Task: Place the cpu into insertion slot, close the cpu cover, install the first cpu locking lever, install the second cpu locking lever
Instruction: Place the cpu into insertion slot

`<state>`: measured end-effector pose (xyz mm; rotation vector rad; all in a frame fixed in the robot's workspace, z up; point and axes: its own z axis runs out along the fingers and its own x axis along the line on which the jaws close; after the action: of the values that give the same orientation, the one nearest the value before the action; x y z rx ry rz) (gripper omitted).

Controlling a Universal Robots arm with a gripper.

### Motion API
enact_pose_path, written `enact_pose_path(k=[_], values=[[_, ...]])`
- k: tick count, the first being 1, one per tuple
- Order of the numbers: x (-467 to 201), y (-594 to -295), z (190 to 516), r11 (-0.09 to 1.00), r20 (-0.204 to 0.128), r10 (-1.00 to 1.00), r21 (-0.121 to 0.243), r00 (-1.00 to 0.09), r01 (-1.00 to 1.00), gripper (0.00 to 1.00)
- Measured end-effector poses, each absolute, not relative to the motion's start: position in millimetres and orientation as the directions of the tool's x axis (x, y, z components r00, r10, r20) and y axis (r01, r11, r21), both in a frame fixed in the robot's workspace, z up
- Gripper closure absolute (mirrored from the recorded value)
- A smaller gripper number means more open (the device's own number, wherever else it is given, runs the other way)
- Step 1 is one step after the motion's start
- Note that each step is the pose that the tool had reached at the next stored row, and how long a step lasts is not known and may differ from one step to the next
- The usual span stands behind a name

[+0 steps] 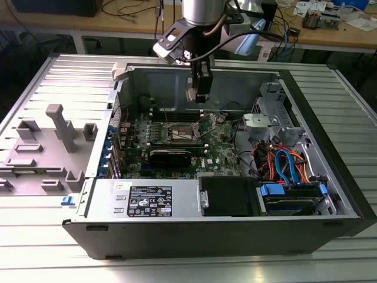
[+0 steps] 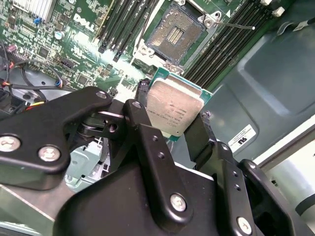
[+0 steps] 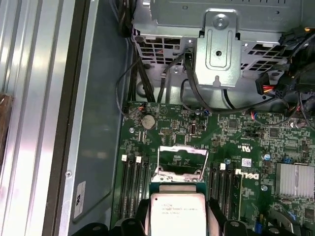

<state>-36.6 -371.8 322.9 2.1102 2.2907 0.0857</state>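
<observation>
The cpu (image 2: pixel 174 108) is a small flat square. Its dull silver-grey metal top has stepped corners and sits on a green base that shows as a thin rim around the metal. Faint dark print lies on the top, too small to make out. The hand (image 2: pixel 173 105) grasps the chip, one black finger (image 2: pixel 147 130) pressed to each of two opposite edges, and holds it in the air, tilted in the second wrist view. In the first wrist view the cpu (image 3: pixel 177 210) sits between the fingertips of the hand (image 3: pixel 178 216), and the picture's edge cuts off its near side.

The slot (image 2: pixel 174 32) lies below and ahead of the hand, well apart from the chip, on the green board (image 2: pixel 74 49). It is open: the dark contact field, the black rim and the silver surround all show bare. A thin lever (image 2: pixel 234 24) sticks out free beside it. Long black memory slots (image 2: pixel 219 49) run along both of its sides.

In the first wrist view the cover (image 3: pixel 180 162), a thin silver frame with a square window, stands raised just beyond the chip. The chip hides most of the slot beneath it.

In the exterior view the hand (image 1: pixel 199 88) hangs inside the open case (image 1: pixel 177 233), above the slot (image 1: pixel 181 133). The case lies on its side on a ribbed metal worktop (image 1: pixel 35 259). There the chip is hard to tell from the fingers around it.
</observation>
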Motion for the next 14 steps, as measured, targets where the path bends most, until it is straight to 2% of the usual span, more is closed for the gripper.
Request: enact_pose_path(k=[10, 14], values=[[-36.6, -372.1, 319.7, -0.031, 0.018, 0.999, 0.049, 0.03, 0.998, 0.46], [-36.6, -372.1, 319.7, -0.036, 0.018, 0.999, 0.049, 0.035, 0.998, 0.46]])
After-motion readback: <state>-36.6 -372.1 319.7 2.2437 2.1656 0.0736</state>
